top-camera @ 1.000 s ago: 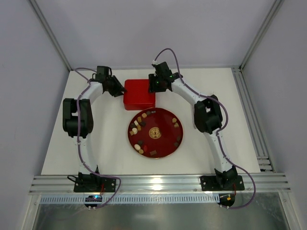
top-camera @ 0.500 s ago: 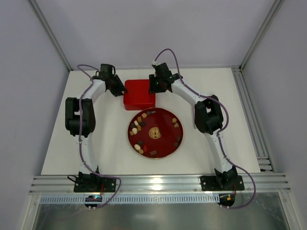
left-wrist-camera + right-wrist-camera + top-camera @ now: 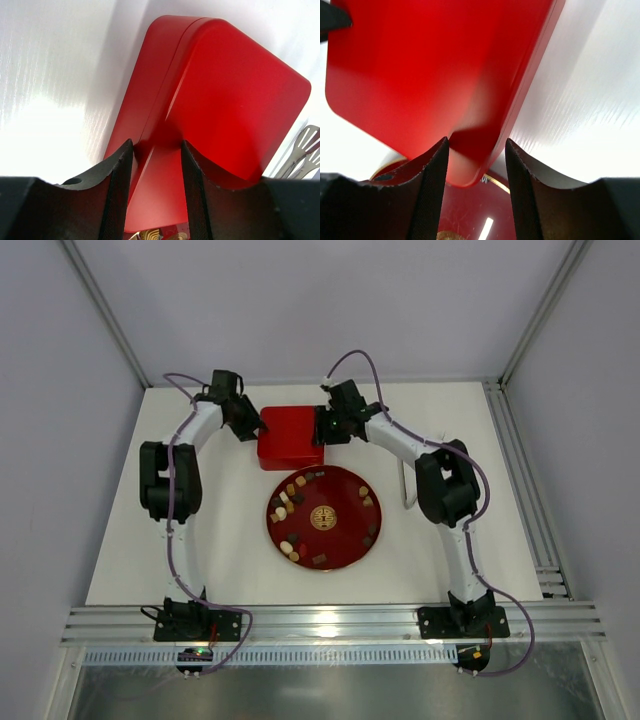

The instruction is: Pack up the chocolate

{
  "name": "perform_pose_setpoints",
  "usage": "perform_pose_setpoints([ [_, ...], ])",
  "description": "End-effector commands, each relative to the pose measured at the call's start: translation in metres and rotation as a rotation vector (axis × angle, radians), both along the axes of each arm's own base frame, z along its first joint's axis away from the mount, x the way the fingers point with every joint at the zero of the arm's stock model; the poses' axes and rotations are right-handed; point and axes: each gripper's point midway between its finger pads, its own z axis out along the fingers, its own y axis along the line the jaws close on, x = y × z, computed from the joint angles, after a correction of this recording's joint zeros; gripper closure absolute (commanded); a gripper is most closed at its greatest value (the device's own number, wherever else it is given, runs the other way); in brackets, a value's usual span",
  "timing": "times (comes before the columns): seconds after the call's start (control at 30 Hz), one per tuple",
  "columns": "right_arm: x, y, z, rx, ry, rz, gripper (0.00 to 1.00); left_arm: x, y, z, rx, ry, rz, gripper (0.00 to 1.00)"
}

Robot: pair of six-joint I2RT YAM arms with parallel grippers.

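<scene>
The left gripper [image 3: 254, 427] sits at the left edge of the red box [image 3: 290, 440]. In its wrist view, its two black fingers [image 3: 119, 185] stand apart with the box's edge running up between them. The seam between lid and base lies in the gap. Whether the pads press on the box or only straddle it cannot be told.

The chocolate [image 3: 283, 498] is not at this gripper. It lies past the box, on the base-ward side and off to the gripper's right. It is spread over the red plate [image 3: 345, 540], which nearly touches the box's near edge. Most pieces are dark brown, tan and cream, clustered on the plate's left half. A few more lie along its right rim, around a gold emblem [image 3: 322, 517] at the centre.

The right gripper [image 3: 322, 430] is at the box's right edge, close to its near corner. Its fingers [image 3: 432, 190] are also parted, and the rounded corner of the box reaches down between them. Contact is again unclear. From this gripper the chocolate lies just base-ward, below the fingertips, with pieces to either side. A sliver of the plate shows under the box corner in its wrist view.

Further right, slotted metal utensil ends [image 3: 305, 147] rest on the white table [image 3: 500, 540], apart from both grippers.
</scene>
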Motion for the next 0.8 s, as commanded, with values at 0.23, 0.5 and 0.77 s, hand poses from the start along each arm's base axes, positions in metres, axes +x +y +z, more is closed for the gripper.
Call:
perform_pose_setpoints([
  [0.23, -0.066, -0.048, -0.083, -0.218, 0.258, 0.004, 0.57, -0.082, 0.027, -0.101, 0.206, 0.416, 0.009, 0.58],
  [0.5, -0.067, -0.053, -0.093, -0.229, 0.276, -0.012, 0.6, -0.083, 0.026, -0.102, 0.206, 0.419, -0.006, 0.55],
  [0.77, -0.052, -0.044, -0.061, -0.113, 0.214, -0.013, 0.53, -0.074, 0.03, -0.083, 0.222, 0.355, -0.047, 0.45],
])
